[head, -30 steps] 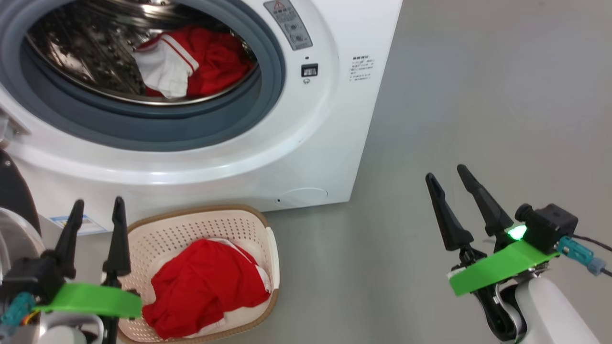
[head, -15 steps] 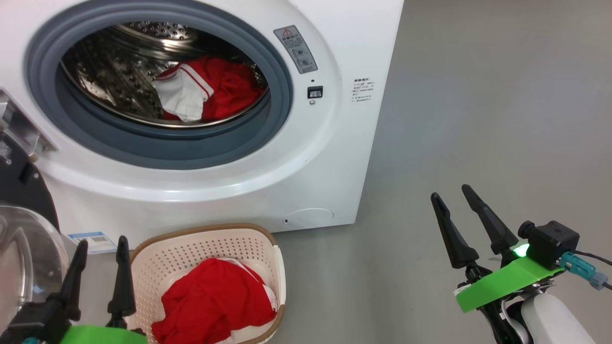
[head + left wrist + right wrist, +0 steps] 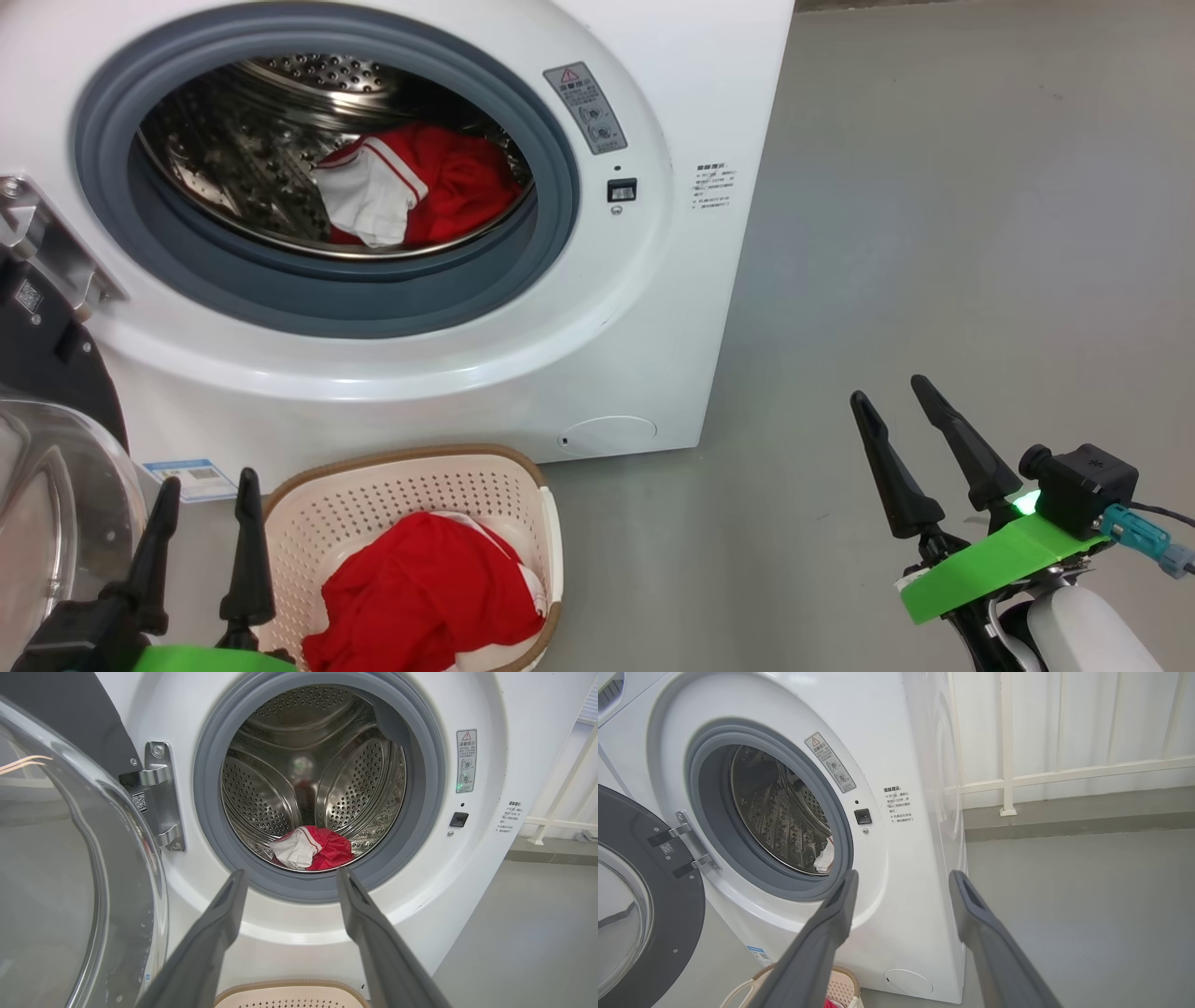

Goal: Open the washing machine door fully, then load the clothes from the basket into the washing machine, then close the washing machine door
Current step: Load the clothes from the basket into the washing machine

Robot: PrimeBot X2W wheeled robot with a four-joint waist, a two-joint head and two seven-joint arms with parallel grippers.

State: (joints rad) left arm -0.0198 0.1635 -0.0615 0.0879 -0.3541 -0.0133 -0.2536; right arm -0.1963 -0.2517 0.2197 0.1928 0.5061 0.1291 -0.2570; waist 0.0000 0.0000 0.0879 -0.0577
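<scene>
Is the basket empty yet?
Not empty. A red bundle of clothes lies in the basket; another red-and-white piece is already in the drum.

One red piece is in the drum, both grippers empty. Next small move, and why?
Probably lower the open left gripper onto the red fabric bundle in the cream perforated plastic basket: it hovers beside that basket, the right gripper is farther off, and the round black door stands open.

Drum mouth point(image 3: 224, 159) gapes free; washing machine door point(image 3: 42, 373) stands aside left
</scene>
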